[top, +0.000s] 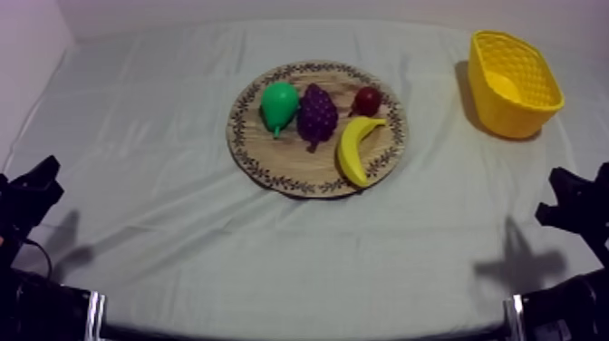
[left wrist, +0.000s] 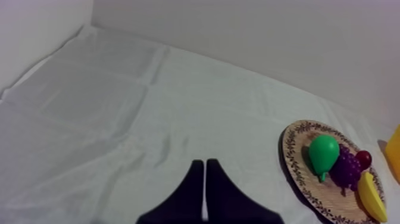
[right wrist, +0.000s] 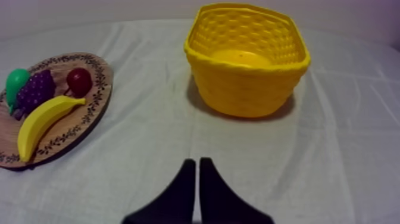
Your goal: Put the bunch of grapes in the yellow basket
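left gripper (left wrist: 204, 162): two black fingers pressed together in a narrow wedge with nothing between them, low over bare cloth (top: 163, 181).
right gripper (right wrist: 197, 161): likewise drawn together on nothing, well above the cloth.
bunch of grapes (top: 317, 113): purple, lying on the wooden board (top: 313, 172) in the middle of the fruit, well ahead of both pairs of jaws and apart from them.
board neighbours: a green pear (top: 278, 105) just beside the grapes on the left jaws' side; a small red fruit (top: 367, 100) just beside them on the right jaws' side; a banana (top: 356, 150) on the part of the board nearer the right jaws.
yellow basket (top: 517, 118): upright on the cloth, apart from the board, straight ahead of the right jaws and nearer to them than the board is.
top view gives: the left arm (top: 27, 195) and right arm (top: 580, 209) as black shapes low at the table's two sides, with the board between them.
left wrist view gives: a long stretch of bare cloth ahead of the left jaws, the board off toward the right arm's side, and a yellow sliver of basket past it.
right wrist view gives: the basket's woven wall and smooth floor, seen from close.
surface: grey-white cloth with soft creases and fold lines; the arms' shadows fall on it near the table's front.
room: a plain pale wall (left wrist: 250, 36) behind the table's far edge.
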